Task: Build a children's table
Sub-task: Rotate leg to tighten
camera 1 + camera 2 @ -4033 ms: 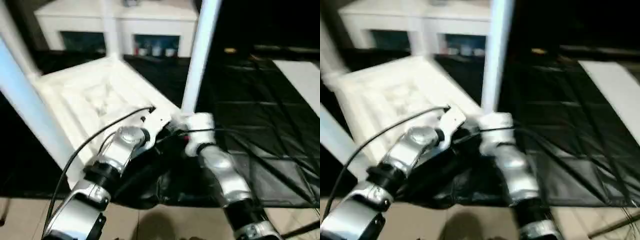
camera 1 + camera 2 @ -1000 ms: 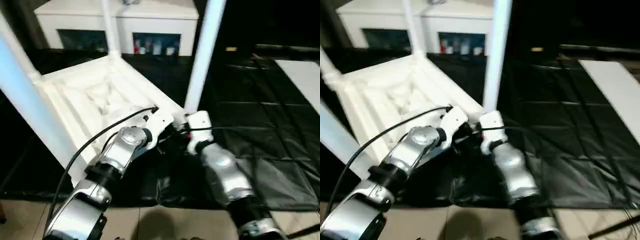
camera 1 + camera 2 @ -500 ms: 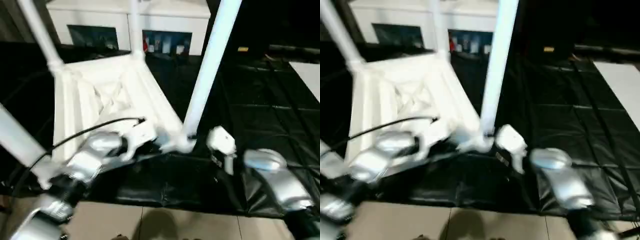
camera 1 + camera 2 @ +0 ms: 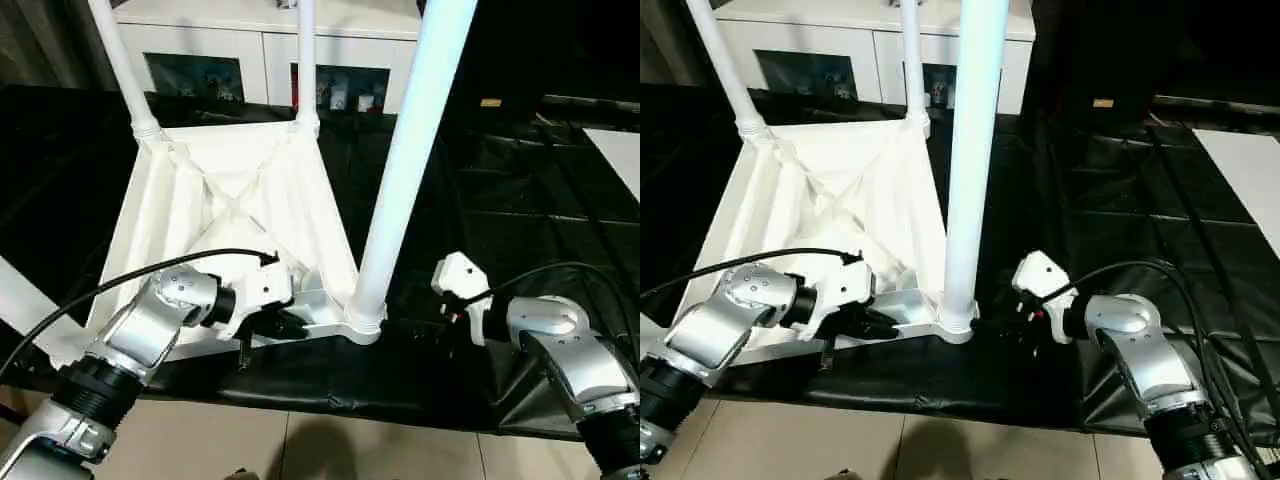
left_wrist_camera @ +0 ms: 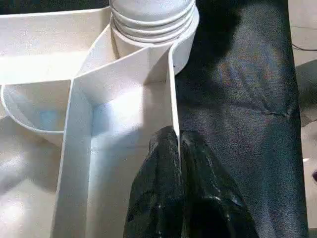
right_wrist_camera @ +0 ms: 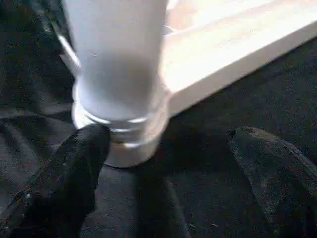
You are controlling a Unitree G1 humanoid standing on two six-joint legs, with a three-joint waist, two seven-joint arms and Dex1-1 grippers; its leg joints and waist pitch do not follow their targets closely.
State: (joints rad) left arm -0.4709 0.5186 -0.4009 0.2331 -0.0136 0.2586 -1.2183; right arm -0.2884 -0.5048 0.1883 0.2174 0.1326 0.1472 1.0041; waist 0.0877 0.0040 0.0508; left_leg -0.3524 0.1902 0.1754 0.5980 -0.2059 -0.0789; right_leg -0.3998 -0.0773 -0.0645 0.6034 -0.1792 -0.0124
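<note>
While the table top (image 4: pixel 235 215) lies upside down on the black cover (image 4: pixel 520 190) of the work table, its ribbed X-braced underside faces up and legs rise from its corner sockets. The near leg (image 4: pixel 405 170), on the robot's right side of the top, stands upright in its socket (image 4: pixel 362 322) at the top's near corner. Two more legs stand at the far corners, one far left (image 4: pixel 122 62) and one far right (image 4: pixel 305 60), and part of a fourth leg (image 4: pixel 25 300) shows at the near left edge.

The left gripper (image 5: pixel 178 144) is at the top's near rim, close to the near leg's socket. Its two black fingers (image 5: pixel 161 168) are pressed together around the thin white rim wall (image 5: pixel 173 94), one finger inside the rim and one outside, so it pinches the top's edge.

The right gripper (image 6: pixel 168 144) sits low over the cover on the right of the near leg's socket. Its fingers are spread wide; one finger (image 6: pixel 79 163) touches the ringed base of the socket, and the other (image 6: pixel 277 168) is well apart from it, over the black cover. Nothing is held between them.

Behind the table stands a white cabinet (image 4: pixel 270 40) with glass doors.
</note>
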